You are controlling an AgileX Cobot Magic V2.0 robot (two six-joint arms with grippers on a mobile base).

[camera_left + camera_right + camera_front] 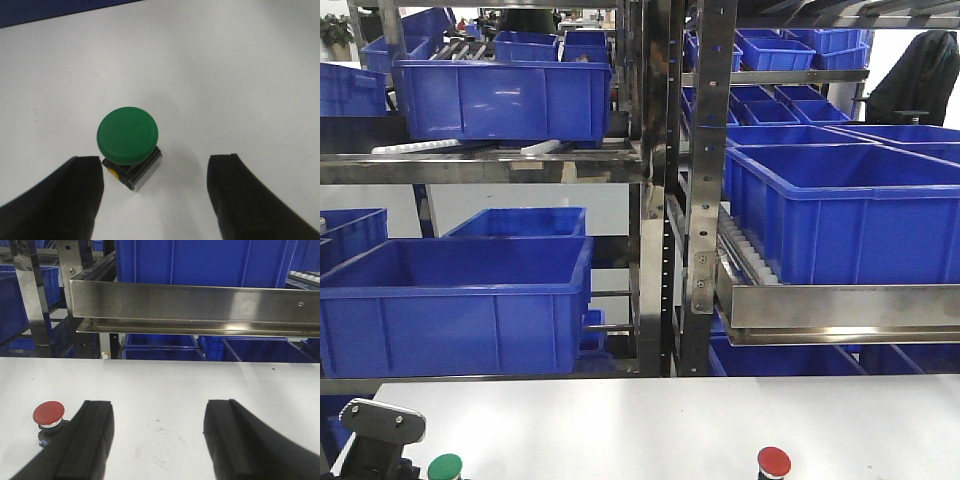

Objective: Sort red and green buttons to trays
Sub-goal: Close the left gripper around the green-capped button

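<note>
Two buttons on white table (pixel 225 75). One green button (pixel 127 135) sits between fingers (pixel 70 200) of your left gripper (pixel 156 167), spread wide. One red button (pixel 48 413) stands just outside your right gripper (pixel 159 412), also spread wide. Blue crates (pixel 450 300) on racks behind.

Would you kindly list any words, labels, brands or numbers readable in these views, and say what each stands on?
None can be read in any view.
The green button cap, the red button cap, the blue crates and the steel rail all show bare, unmarked surfaces.

Green button (pixel 127 134) and red button (pixel 48 412) stand upright, well apart.
</note>
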